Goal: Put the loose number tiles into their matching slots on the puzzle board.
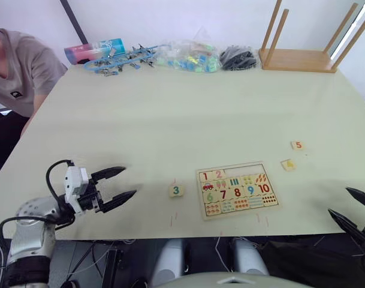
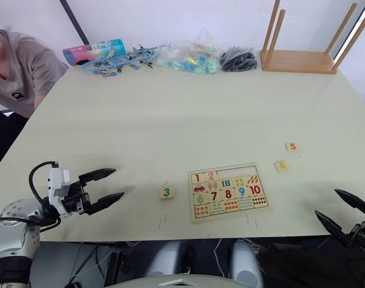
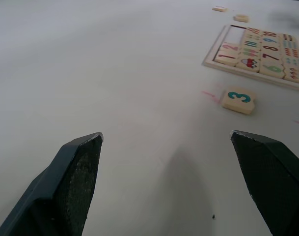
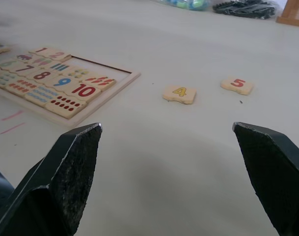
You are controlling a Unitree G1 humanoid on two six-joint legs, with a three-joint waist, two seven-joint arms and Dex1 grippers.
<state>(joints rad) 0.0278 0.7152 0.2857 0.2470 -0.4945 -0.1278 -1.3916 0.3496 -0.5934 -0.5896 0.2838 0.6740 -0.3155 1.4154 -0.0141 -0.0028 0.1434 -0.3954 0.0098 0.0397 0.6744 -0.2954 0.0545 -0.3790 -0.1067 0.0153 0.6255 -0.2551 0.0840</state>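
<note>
My left gripper [image 1: 113, 185] gapes empty; tile 3 [image 1: 176, 191] lies just left of the puzzle board [image 1: 237, 189]. I'd pinch its side edges, keep it flat; right gripper [image 1: 350, 211] also spread

Head eyes look down; wrist cameras skim low (all share the puzzle board [image 1: 236, 189]).

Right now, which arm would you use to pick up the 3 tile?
Left. The 3 tile lies left of the puzzle board, near the open left gripper; the right gripper sits beyond the board.
</note>
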